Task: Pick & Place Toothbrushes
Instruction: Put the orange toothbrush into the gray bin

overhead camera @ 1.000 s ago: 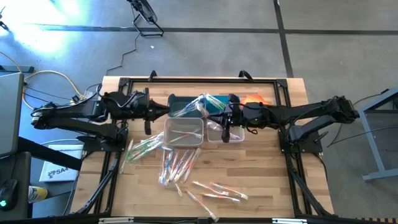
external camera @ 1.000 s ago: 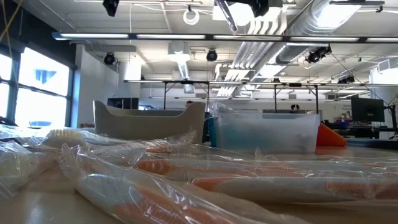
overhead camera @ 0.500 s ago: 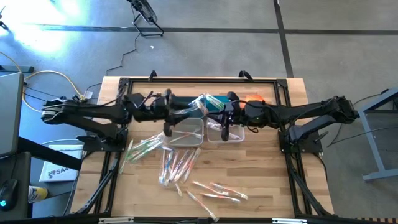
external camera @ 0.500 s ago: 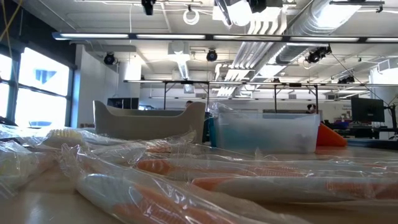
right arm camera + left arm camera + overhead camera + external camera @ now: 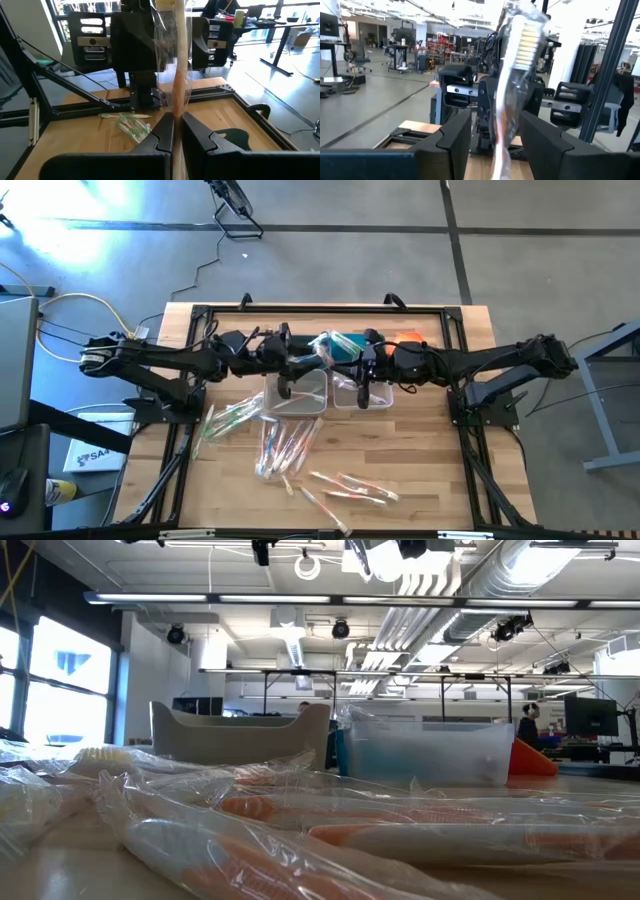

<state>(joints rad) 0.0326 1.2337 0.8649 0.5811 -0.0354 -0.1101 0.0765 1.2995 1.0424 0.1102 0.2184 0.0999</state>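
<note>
One wrapped toothbrush (image 5: 322,348) with a pale orange handle hangs above the bins between my two arms. My right gripper (image 5: 177,120) is shut on it, coming from the table's right. My left gripper (image 5: 495,117) is open, its fingers standing either side of the toothbrush's handle (image 5: 501,125) with a gap on each side; the bristle head (image 5: 525,40) rises above them. Several more wrapped toothbrushes (image 5: 285,442) lie loose on the wooden table, filling the foreground of the low view (image 5: 300,825). My right gripper pinches the toothbrush's handle (image 5: 178,107), wrapper and all, between its two fingers. The fingers come about level from the table's right. The toothbrush is lifted clear of the bins and table and sticks out past the fingertips toward my left gripper, head end up.
Two pale bins (image 5: 296,390) (image 5: 360,394) stand under the grippers, with a teal bin (image 5: 345,350) and an orange cloth (image 5: 405,338) behind them. More toothbrushes lie at the left (image 5: 228,420) and near the front edge (image 5: 350,488). A black frame (image 5: 300,308) rims the table.
My left gripper has moved toward the table's right, over the left pale bin, up to the toothbrush that my right gripper holds. My right gripper and the toothbrush have stayed in place.
</note>
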